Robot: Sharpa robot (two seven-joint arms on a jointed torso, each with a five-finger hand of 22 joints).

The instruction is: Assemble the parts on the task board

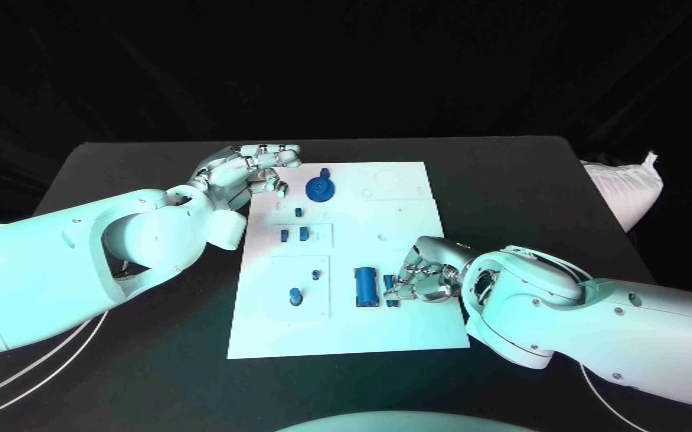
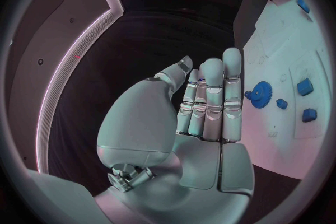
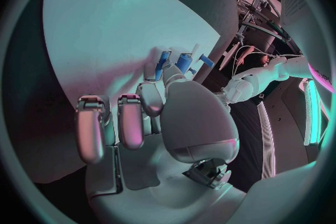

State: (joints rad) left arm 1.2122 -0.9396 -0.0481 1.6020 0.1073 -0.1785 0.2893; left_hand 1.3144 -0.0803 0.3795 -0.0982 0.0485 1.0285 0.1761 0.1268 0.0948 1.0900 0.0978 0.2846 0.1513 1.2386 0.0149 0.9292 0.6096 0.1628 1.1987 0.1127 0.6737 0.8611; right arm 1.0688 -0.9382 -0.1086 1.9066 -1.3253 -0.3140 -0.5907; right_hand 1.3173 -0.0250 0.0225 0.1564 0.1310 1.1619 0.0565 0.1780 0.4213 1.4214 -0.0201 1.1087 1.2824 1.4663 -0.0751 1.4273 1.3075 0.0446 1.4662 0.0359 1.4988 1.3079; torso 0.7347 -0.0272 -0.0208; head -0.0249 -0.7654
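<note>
Silver right hand (image 1: pixel 415 280), lower right of the frame, is closed above a small blue part (image 1: pixel 391 290) beside the blue cylinder (image 1: pixel 366 287) on the white task board (image 1: pixel 389 227). Left hand (image 1: pixel 245 170), upper left, holds nothing, fingers together. Several parts lie loose; assembly seems early.

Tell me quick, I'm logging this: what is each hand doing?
Left hand: open, holding nothing.
Right hand: at a blue part; grip cannot be told.

right hand (image 3: pixel 150 123), fingers (image 3: pixel 168 75) above blue part (image 3: pixel 183 60)
</note>
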